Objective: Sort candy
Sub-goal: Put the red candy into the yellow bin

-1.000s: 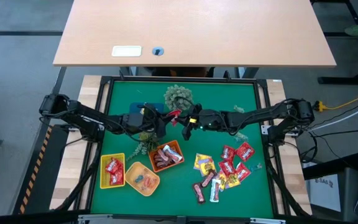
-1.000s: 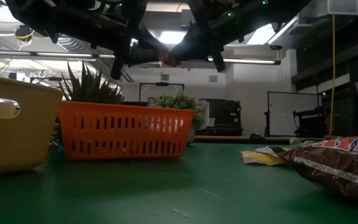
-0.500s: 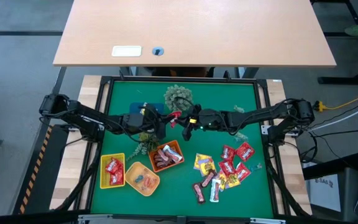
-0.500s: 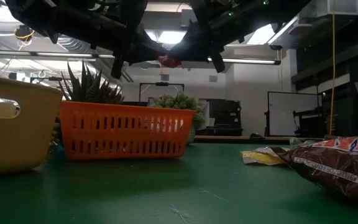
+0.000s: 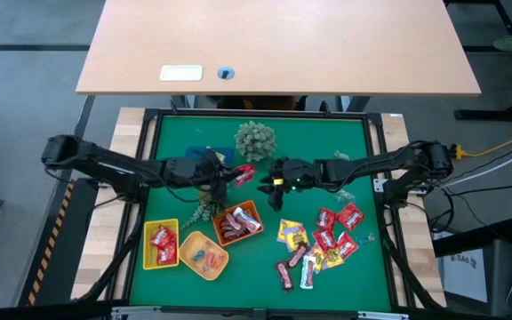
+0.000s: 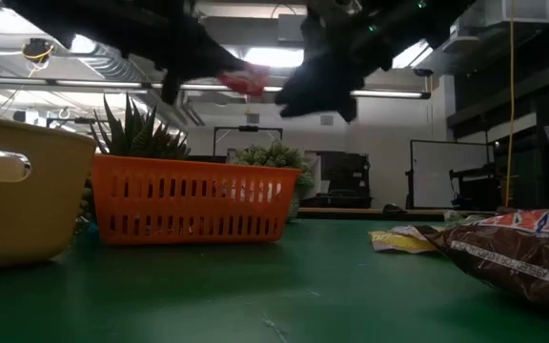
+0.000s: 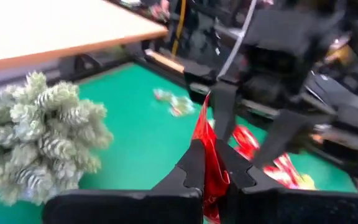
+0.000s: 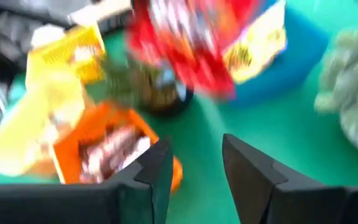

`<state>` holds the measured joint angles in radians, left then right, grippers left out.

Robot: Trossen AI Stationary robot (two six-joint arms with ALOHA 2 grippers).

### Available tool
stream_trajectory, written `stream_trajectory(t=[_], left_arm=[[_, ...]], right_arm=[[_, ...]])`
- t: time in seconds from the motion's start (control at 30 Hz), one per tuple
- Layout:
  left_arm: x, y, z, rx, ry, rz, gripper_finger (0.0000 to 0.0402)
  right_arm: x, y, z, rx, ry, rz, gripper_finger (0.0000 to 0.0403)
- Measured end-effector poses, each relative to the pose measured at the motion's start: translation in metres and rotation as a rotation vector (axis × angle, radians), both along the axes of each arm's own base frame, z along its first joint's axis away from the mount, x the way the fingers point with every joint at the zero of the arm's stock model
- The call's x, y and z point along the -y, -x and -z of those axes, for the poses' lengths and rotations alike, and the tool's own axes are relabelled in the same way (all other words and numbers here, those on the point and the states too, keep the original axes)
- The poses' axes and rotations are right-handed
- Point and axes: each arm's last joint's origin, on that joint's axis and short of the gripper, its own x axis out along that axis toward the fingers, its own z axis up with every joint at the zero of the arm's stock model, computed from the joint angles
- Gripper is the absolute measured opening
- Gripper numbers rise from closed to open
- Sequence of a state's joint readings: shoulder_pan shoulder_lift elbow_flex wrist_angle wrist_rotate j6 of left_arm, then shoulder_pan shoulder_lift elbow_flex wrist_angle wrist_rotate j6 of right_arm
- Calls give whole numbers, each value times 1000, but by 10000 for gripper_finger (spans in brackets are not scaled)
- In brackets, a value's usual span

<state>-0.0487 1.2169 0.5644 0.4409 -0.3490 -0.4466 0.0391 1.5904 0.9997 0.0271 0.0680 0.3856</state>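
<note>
Red and crinkly, the packet (image 5: 244, 174) hangs above the mat's middle, pinched in the left gripper (image 5: 232, 177). It looks very light and floppy, with a slick wrapper that could slide out. I think the flat sealed edge is the best place to hold it, and that is about where the two fingers (image 7: 191, 163) bite, shut tight on it.

Left arm first. It comes in from nine o'clock, stretched long and high across the mat, with its tip at the centre. Below it, near seven o'clock, sit the yellow tray (image 5: 161, 244) with red packets, the round tray (image 5: 204, 255) and the orange tray (image 5: 237, 223) with brown bars.

Just past the packet, toward three o'clock, is the right gripper (image 5: 275, 176). Its fingers (image 8: 247, 167) stand apart and hold nothing. That arm reaches in from three o'clock, also long and high.

At five o'clock the candy pile (image 5: 321, 242) waits on the mat.
</note>
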Motion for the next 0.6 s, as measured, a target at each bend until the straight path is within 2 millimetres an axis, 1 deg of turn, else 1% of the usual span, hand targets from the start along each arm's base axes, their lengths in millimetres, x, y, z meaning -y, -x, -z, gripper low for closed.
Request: stream_trajectory(t=[0.17, 0.23, 0.33, 0.4, 0.47, 0.6], left_arm=[[5, 32, -11, -115, 131, 184, 1], [8, 48, -17, -153, 202, 300, 1], [16, 73, -16, -282, 362, 552, 1], [22, 89, -14, -384, 517, 667, 1], [27, 102, -13, -472, 663, 700, 5], [34, 123, -5, -683, 924, 599, 15]], right_arm=[[-2, 8, 8, -127, -32, -51, 139], [-1, 12, 13, -192, -31, -51, 139], [-1, 16, 17, -248, -30, -49, 139], [-1, 18, 18, -272, -29, -48, 139], [-1, 18, 18, -270, -29, -48, 138], [-1, 18, 18, -265, -29, -48, 138]])
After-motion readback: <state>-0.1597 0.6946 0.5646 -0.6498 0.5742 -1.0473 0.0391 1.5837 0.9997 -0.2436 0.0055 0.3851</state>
